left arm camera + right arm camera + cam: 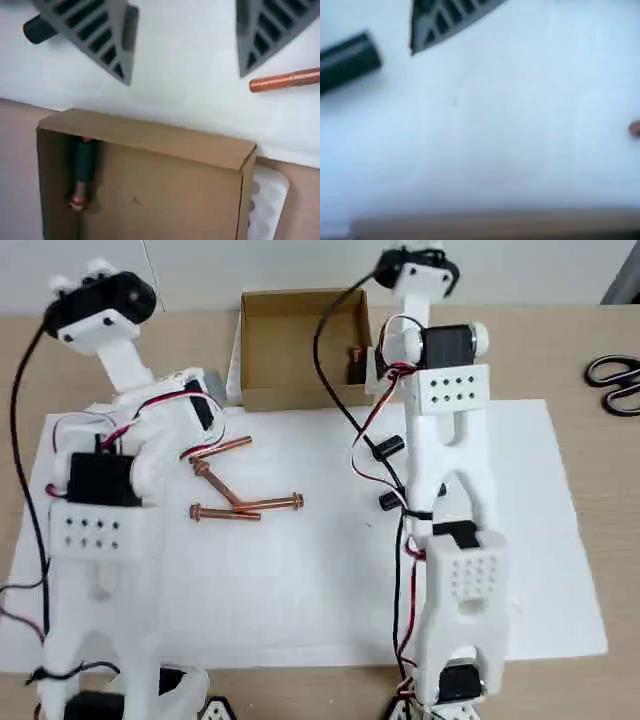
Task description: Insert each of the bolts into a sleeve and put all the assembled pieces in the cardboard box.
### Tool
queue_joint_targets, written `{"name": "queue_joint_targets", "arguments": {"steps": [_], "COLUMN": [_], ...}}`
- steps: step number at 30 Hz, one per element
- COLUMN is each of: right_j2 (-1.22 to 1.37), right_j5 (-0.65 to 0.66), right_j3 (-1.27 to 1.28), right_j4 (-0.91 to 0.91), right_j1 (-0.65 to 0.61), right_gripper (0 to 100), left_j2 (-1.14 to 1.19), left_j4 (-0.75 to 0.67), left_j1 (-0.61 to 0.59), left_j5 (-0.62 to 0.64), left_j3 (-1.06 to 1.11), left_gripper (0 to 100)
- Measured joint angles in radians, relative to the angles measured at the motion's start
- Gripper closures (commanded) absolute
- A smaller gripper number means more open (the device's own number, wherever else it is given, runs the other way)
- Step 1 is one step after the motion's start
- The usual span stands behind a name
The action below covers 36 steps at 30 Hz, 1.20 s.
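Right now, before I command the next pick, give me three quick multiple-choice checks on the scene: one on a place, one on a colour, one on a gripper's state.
1. Where is the assembled piece?
A. on the white sheet
B. inside the cardboard box
C. in the left gripper

2. What colour are the loose bolts?
A. green
B. blue
C. copper

3. How is the left gripper?
A. open, holding nothing
B. shut on a bolt
C. shut on the assembled piece

Answers:
1 B: the assembled piece sits inside the cardboard box, by a side wall.
2 C: the bolts lying on the white sheet are copper.
3 A: the left wrist view shows the left gripper's fingers wide apart with bare white sheet between them.
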Motion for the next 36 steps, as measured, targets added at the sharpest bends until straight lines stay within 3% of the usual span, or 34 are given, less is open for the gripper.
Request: {"name": "queue_joint_targets", "arguments": {"steps": [7,15,25,36], "right_j2": [-0.227,-0.238,-0.230,-0.055], "right_j5": [-0.181,-0.482,-0.523,-0.560], "right_j3": [0.387,0.502,0.512,0.512], "right_j4": [0.000,0.000,-0.120,-0.269], "right_j1": [-0.021,-0.021,-0.029,0.015], "right_gripper": [73.9,73.8,73.8,73.9], "left_j2": [-0.012,-0.021,-0.021,-0.021], "left_j4": [0.069,0.112,0.181,0.181], "left_j1": [0.000,0.015,0.106,0.109], "left_j5": [0.000,0.000,0.000,0.000], "left_j3": [0.000,0.000,0.000,0.000], "left_gripper": [87,87,87,87]}}
